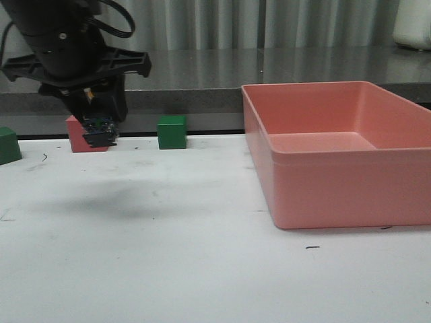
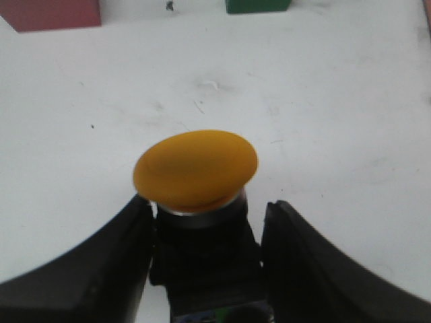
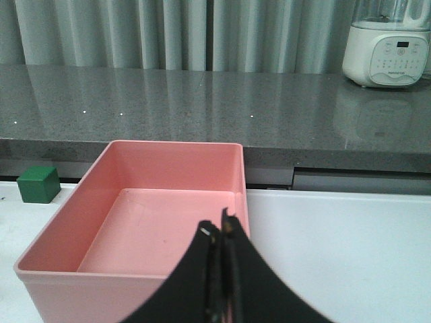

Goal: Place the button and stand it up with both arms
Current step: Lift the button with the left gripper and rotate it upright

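Observation:
My left gripper [image 2: 209, 207] is shut on the button [image 2: 195, 168]. Its black body sits between the two fingers and its round yellow cap points away from the wrist, over the white table. In the front view the left gripper [image 1: 101, 133] hangs at the far left, a little above the table, with the button's dark body and bluish base [image 1: 100, 139] showing at its tip; the yellow cap is hidden there. My right gripper [image 3: 221, 230] is shut and empty, above the near edge of the pink bin [image 3: 135, 222]. The right arm is not in the front view.
The large pink bin [image 1: 337, 161] fills the right side of the table. A pink cube [image 1: 75, 140] stands just behind the left gripper, a green cube [image 1: 172, 131] to its right, another green cube [image 1: 8, 145] at the left edge. A grey counter [image 1: 283, 70] runs behind.

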Robot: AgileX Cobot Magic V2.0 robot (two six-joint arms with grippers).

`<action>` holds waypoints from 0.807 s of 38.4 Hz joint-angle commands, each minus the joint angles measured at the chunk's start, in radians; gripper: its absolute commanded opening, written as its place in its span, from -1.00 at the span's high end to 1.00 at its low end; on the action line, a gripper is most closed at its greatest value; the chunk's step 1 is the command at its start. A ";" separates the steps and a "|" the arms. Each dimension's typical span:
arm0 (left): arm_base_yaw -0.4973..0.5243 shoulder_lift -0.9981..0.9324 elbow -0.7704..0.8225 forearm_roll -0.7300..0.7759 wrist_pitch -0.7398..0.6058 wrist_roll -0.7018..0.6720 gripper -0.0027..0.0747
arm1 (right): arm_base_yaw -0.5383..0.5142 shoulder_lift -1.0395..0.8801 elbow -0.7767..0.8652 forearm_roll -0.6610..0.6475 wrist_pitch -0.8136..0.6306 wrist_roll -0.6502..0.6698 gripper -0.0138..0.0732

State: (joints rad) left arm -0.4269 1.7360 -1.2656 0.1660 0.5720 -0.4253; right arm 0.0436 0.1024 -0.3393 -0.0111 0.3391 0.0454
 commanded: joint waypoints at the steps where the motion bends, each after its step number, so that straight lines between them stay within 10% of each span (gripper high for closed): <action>1: 0.017 -0.144 0.119 0.052 -0.232 -0.019 0.42 | -0.005 0.011 -0.026 -0.012 -0.088 -0.008 0.84; 19: 0.139 -0.259 0.619 0.228 -1.154 0.131 0.42 | -0.005 0.011 -0.026 -0.012 -0.088 -0.008 0.84; 31: 0.141 -0.104 0.694 0.127 -1.404 0.335 0.42 | -0.005 0.010 -0.026 -0.012 -0.087 -0.008 0.84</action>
State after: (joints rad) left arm -0.2897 1.6179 -0.5545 0.3420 -0.6745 -0.1315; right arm 0.0436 0.1024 -0.3393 -0.0111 0.3391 0.0454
